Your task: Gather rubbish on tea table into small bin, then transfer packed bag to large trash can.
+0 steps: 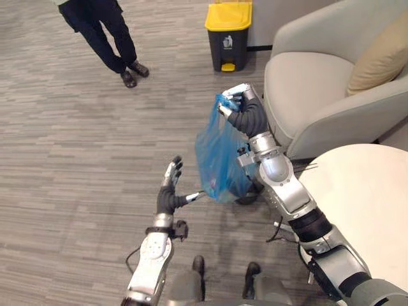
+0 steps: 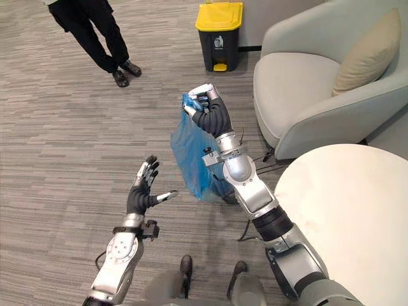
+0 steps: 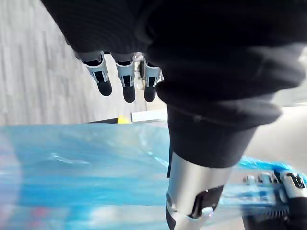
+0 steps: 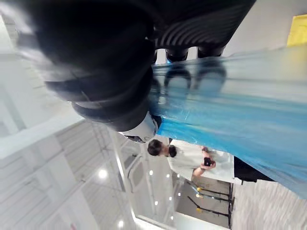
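Here: one blue bag [image 1: 213, 156] in right hand [image 1: 242, 102]; one bin [image 1: 228, 38].

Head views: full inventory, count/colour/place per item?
grey wood-pattern floor: 1, grey, underneath everything.
light grey upholstered armchair: 1, light grey, far right.
beige fabric cushion: 1, beige, against the armchair's back.
black plastic trash can with yellow lid: 1, black and yellow, left of the armchair.
round cream table: 1, cream, near right.
translucent blue plastic bag: 1, blue, hanging over the floor, centre.
person in dark trousers: 1, dark, standing far left.
right robot hand: 1, silver and dark, clenched on the bag's top.
left robot hand: 1, silver and dark, fingers straight, beside the bag's lower part.
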Tool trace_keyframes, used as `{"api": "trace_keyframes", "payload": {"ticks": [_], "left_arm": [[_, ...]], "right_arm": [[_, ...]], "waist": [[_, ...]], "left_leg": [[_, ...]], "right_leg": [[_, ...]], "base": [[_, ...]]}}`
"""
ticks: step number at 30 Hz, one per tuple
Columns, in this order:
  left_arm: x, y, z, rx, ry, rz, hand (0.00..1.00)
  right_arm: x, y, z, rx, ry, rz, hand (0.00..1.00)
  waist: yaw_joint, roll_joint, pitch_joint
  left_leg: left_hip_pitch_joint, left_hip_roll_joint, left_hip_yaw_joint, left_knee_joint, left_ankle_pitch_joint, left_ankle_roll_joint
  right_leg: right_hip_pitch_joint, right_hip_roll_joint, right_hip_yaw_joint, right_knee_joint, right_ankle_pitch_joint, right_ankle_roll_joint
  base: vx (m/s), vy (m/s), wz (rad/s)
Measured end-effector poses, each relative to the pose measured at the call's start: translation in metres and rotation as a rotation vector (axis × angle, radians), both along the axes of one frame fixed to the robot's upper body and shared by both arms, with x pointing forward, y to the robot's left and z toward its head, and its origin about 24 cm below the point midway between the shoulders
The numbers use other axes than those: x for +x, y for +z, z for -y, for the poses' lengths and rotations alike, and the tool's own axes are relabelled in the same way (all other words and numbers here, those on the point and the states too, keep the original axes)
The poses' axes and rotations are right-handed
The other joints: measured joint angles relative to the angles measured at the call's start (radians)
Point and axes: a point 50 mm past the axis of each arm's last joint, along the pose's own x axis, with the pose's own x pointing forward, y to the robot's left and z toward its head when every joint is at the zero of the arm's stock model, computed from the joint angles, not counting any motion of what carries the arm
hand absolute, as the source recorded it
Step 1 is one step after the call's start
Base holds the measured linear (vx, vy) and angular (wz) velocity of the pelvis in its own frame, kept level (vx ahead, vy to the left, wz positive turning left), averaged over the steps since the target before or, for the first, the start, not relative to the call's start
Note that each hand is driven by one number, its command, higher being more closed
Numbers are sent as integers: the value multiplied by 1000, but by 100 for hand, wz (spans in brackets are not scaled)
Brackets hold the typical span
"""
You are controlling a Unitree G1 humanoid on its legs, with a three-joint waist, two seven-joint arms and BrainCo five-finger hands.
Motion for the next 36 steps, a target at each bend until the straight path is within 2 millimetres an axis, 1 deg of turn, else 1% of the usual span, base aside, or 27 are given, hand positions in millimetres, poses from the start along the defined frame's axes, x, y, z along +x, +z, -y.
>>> {"api": "trace_keyframes", "payload": {"ticks": [2,3,6,10,12,15,16,18,20,24,27,29,31,32,34,36], "left_arm": [[-1,4,-1,35,23,26,0],[-3,6,-1,51,45,31,0],[-5,5,-6,48,79,19,0],[-4,5,-2,30,78,13,0],[-4,3,-2,30,71,-2,0],[-3,-12,1,46,39,-81,0],[-2,-18,2,46,28,-108,0],[-2,-22,2,40,9,-132,0],[-2,-27,7,25,-26,-158,0],[-5,-38,18,8,-96,-209,0],[-6,-46,22,32,-139,-244,0],[-7,-47,25,41,-159,-250,0],[-5,-52,26,55,-161,-268,0],[-2,-54,27,70,-164,-276,0],[5,-51,30,100,-158,-252,0],[14,-45,32,116,-137,-217,0]], "right_arm": [[-1,0,-3,15,14,-6,100],[-2,0,-6,16,30,-9,100],[-3,-4,-8,3,61,-24,100],[-4,-14,-6,38,99,-84,100],[-8,-14,-8,43,130,-89,100],[-11,-14,-11,53,184,-103,100],[-13,-14,-14,57,209,-108,100],[-18,-11,-20,54,250,-93,100],[-20,-11,-21,49,260,-93,100],[-18,-13,-25,21,258,-102,100],[-18,-12,-29,6,269,-100,100],[-18,-11,-30,10,267,-103,100],[-16,-7,-38,-14,284,-95,100],[-17,-3,-47,-38,311,-78,100],[-23,0,-60,-63,366,-61,100],[-30,-1,-73,-51,421,-71,100]], "waist": [[3,-7,-12],[2,-9,-28],[1,-9,-48],[0,-10,-59],[0,-11,-66],[0,-11,-84],[0,-16,-91],[0,-25,-99],[0,-29,-109],[1,-31,-129],[1,-32,-129],[1,-33,-130],[1,-33,-130],[2,-33,-130],[2,-36,-132],[6,-45,-139]], "left_leg": [[14,-10,19,-4,5,7],[16,-17,26,-7,6,9],[40,-24,50,-29,15,23],[60,-27,58,-51,24,22],[64,-27,60,-70,34,22],[84,-22,63,-93,45,21],[92,-20,64,-95,46,20],[93,-16,68,-95,45,20],[93,-15,71,-95,45,20],[93,-13,78,-96,45,20],[94,-9,80,-96,45,19],[93,1,81,-96,45,19],[90,3,85,-96,45,17],[89,5,86,-96,46,14],[88,19,86,-96,48,9],[82,22,86,-96,50,4]], "right_leg": [[22,-5,14,-35,28,8],[23,-9,27,-52,43,14],[43,-10,52,-93,73,22],[57,-8,59,-112,86,23],[61,-2,60,-132,97,23],[79,7,61,-154,108,23],[86,10,61,-158,108,23],[87,15,65,-162,108,23],[87,17,67,-165,109,22],[88,21,78,-177,117,16],[88,25,82,-177,120,14],[88,30,83,-177,120,13],[88,36,89,-177,121,12],[88,41,91,-179,121,10],[88,49,91,-185,126,3],[88,58,90,-195,131,-4]], "base": [[-77,122,-18],[-68,117,-25],[-53,67,-26],[-38,15,-7],[-14,-8,-5],[17,-14,-3],[30,-21,-6],[20,-25,-5],[5,-20,-4],[-10,-8,-6],[-36,-16,-4],[-54,-30,-4],[-62,-30,-7],[-33,-21,-4],[-33,-47,-3],[-20,-49,-1]]}}
